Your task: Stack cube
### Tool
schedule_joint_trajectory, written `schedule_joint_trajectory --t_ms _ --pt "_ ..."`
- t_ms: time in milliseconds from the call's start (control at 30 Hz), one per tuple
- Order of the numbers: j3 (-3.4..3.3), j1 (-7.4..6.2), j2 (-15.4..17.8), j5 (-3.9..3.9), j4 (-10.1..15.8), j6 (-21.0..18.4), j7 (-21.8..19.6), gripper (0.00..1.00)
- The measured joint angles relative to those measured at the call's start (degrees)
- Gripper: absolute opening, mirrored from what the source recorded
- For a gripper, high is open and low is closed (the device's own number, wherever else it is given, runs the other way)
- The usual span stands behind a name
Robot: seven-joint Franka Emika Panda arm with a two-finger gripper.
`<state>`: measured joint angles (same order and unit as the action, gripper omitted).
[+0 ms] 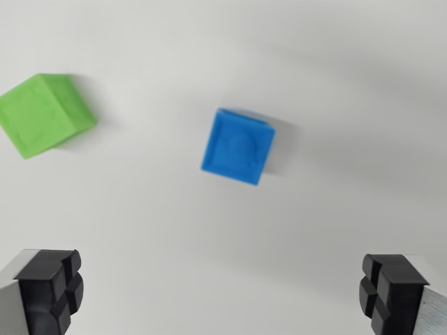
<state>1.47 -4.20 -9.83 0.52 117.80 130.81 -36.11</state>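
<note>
Two cubes on a plain white tabletop (335, 77), well apart. Blue cube (237, 146) near centre of the wrist view, turned slightly askew, a round recess on its top face. Green cube (43, 113) far at the wrist view's left, also rotated. Gripper (223, 293) above the surface, black fingertips (50, 287) spread wide at the bottom corners, holding nothing. Picture slightly blurred.

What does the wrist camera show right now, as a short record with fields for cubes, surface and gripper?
cubes: two, a blue cube near the middle and a green cube at the wrist view's left
contact: apart, neither stacked
surface: plain white table
gripper: gripper open, holding nothing, fingers wide apart at the bottom corners
focus: slightly blurred
</note>
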Motion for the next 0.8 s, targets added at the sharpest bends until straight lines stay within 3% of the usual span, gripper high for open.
schedule_joint_trajectory --t_ms 800 --pt "2.97 -4.36 -6.0 1.25 0.7 5.0 5.2 1.0"
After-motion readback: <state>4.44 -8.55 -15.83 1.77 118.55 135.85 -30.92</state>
